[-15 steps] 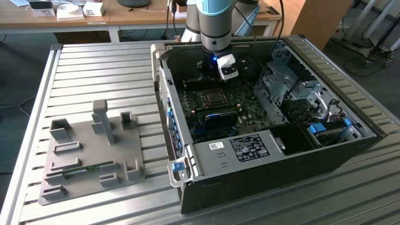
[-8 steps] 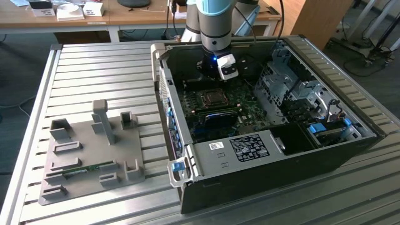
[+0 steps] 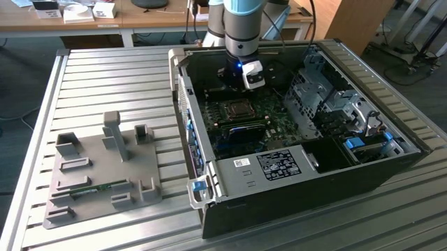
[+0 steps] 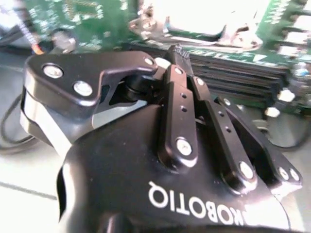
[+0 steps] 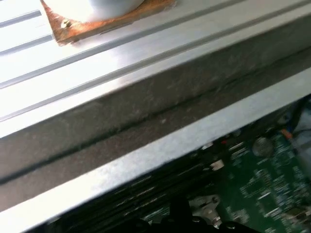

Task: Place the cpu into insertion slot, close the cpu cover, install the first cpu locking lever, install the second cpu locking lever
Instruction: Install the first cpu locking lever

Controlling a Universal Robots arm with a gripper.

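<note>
Wooden desks stood along the back of the room, and in front of them a ribbed aluminium table [image 3: 104, 78] carried the work. Toward the exterior view's left lay a grey fixture tray [image 3: 98, 151] with upright posts and several pockets; most pockets looked bare, and one near its front edge held a narrow green circuit strip [image 3: 91, 189]. Further right sat the open computer case [image 3: 307, 193], with the green motherboard [image 3: 279, 123] on its floor. The arm reached down into the case, and the gripper [image 3: 237, 84] hung just above the insertion slot [image 3: 225, 111], near the far wall. In the second wrist view the gripper [image 4: 179, 56] had its fingers drawn close together, with no gap and nothing visibly between them. Its tips pointed over the long black memory slots [image 4: 233, 68] toward the socket. There the cpu [image 4: 209, 12] showed as a bright square seated in the slot, and the cpu cover [image 4: 238, 36] appeared to frame it; whether the cover lay fully flat could not be told. By judgement the chip was light, stiff and fragile, and best taken by its edges rather than its underside. The cover was thin springy sheet, best pressed at its free edge. At the exterior view's right the case held a metal drive cage [image 3: 321, 94] and a blue clip [image 3: 355, 143].
</note>
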